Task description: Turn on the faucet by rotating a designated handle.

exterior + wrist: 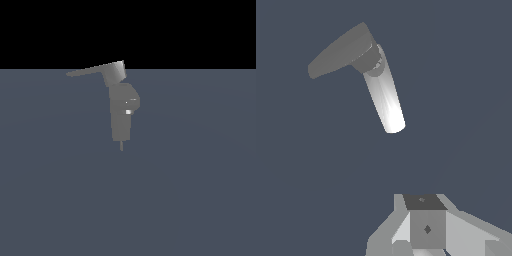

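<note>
One faucet stands alone on the dark floor, its flat handle pointing to the exterior view's left. The gripper is well apart from it; whether it is released or clenched cannot be told. It should approach the lever's narrow tip and push sideways there.

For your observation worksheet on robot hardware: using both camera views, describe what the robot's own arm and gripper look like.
Only the wrist view shows any of it: the gripper is a blocky, faceted body in pale grey and white panels, with a darker grey square block at its centre bearing a small diamond-shaped mark. No cables or fingers are visible. The exterior view shows no arm at all.
</note>
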Action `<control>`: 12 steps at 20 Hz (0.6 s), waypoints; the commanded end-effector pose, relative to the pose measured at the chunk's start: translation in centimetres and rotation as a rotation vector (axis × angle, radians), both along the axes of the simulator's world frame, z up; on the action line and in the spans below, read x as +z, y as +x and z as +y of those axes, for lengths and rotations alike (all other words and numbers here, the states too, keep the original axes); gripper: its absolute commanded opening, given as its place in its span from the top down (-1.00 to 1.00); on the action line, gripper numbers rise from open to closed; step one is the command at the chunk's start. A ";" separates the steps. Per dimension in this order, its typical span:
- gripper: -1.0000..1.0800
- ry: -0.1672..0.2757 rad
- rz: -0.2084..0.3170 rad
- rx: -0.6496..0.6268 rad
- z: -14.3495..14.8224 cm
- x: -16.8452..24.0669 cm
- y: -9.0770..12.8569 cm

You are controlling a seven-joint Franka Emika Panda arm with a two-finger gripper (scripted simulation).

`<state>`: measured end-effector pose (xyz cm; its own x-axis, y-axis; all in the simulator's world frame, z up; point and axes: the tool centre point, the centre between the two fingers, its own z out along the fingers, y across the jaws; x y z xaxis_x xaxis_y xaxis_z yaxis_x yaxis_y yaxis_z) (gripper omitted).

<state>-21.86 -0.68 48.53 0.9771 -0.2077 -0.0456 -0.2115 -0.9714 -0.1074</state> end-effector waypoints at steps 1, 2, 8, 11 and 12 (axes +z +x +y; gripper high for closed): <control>1.00 0.013 0.018 -0.049 0.4 -0.3 1.4; 1.00 0.018 0.026 -0.070 0.5 -0.4 2.0; 1.00 0.038 0.077 -0.204 1.6 -1.6 5.5; 1.00 0.041 0.103 -0.272 2.2 -2.4 7.3; 1.00 0.042 0.111 -0.295 2.5 -2.7 7.9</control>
<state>-14.86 1.44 46.30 0.8819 -0.4468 -0.1505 -0.4642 -0.8787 -0.1114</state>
